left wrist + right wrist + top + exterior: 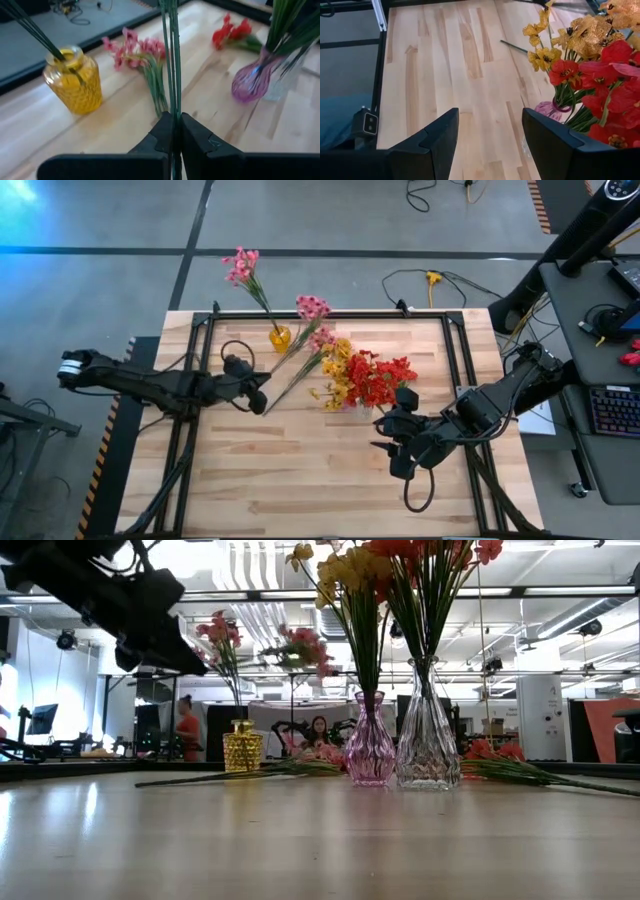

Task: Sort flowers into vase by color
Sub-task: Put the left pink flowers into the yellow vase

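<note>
A: Nearest the lens in the left wrist view, the left end effector (174,134) is pinched on thin green stems (171,70) that run up between its fingers (197,140).

B: Which flowers are those?

A: The blossoms are out of that view. From above, the stems lead from the left end effector up toward a pink spray (312,307) near the yellow vase (280,337), so I judge it pink.

B: And the rest of the flowers?

A: One pink spray already stands in the yellow vase. Another pink bunch (142,52) lies flat on the counter (300,470) beside it. Yellow flowers (338,372) fill the purple vase (370,752), red flowers (380,380) the clear vase (427,745), and a few red ones (495,752) lie on the counter to its side.

B: The right arm?

A: The right end effector (392,442) waits in front of the red bunch, fingers partly open, empty.

B: So the step?

A: Carrying a pink stem to the yellow vase, I think. Next the stem ends have to be lifted over that narrow mouth and dropped in without knocking the vase.
</note>
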